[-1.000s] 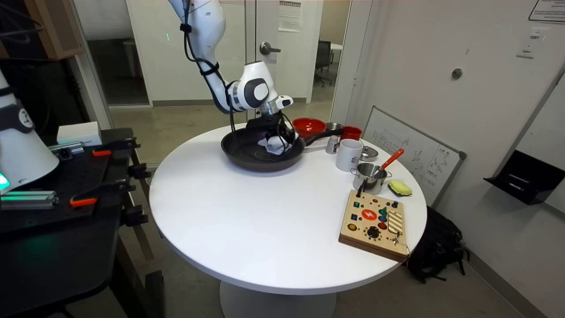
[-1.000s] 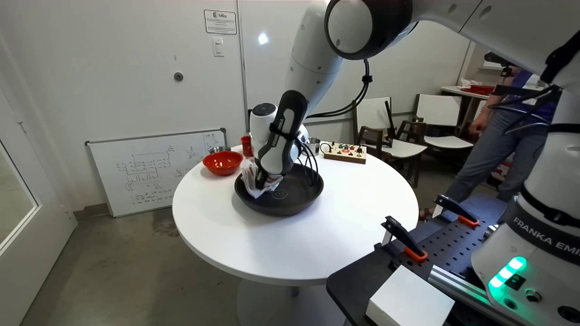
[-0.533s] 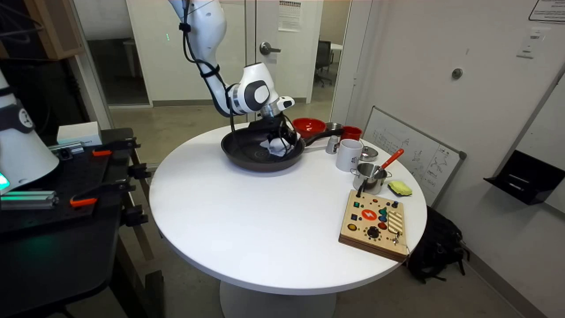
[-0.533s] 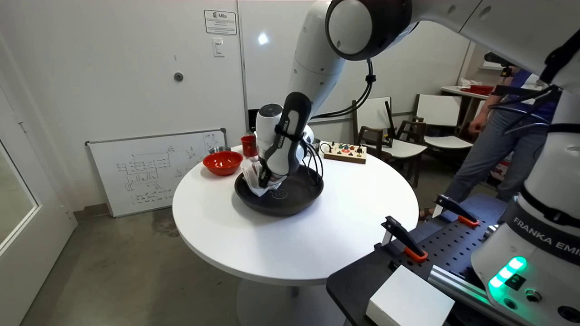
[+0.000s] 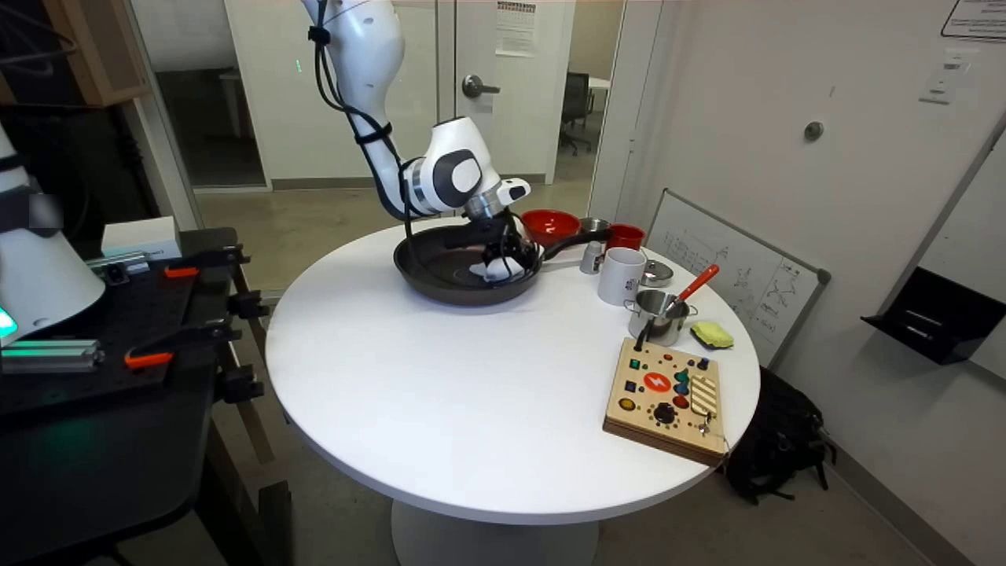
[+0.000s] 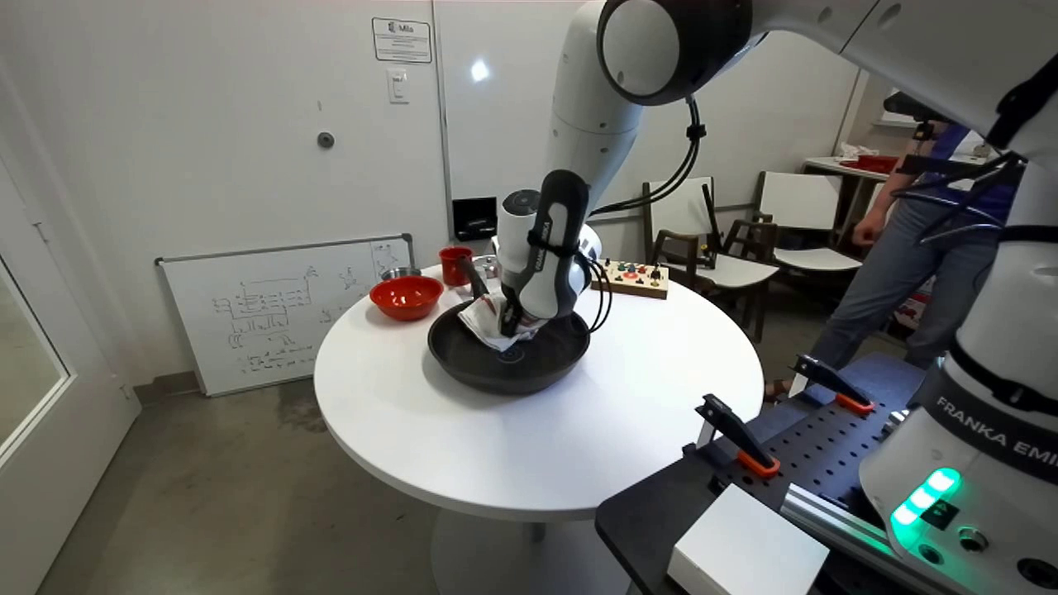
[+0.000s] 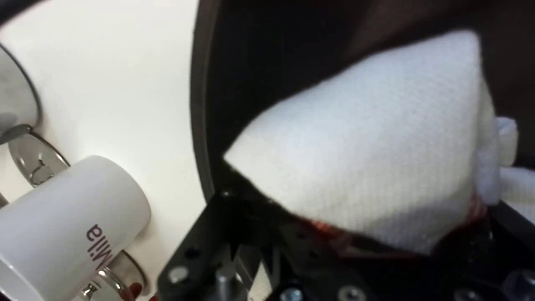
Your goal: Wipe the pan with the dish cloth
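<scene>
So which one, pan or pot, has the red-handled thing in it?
The small steel pot beside the wooden button board: a red handle sticks up from it. The black pan has the dish cloth inside.

In an exterior view the arm [image 6: 806,31] reaches out from its base [image 6: 975,421], where 3 green lights [image 6: 926,497] glow. Past the elbow [image 6: 643,48], the forearm [image 6: 593,124] slopes down to a bent wrist [image 6: 541,289], with black cables [image 6: 696,131] strapped alongside and looping outward. The gripper [image 6: 512,322] points downward at a slant, its jaws clamped on their load; in the wrist view their tips are covered.
</scene>
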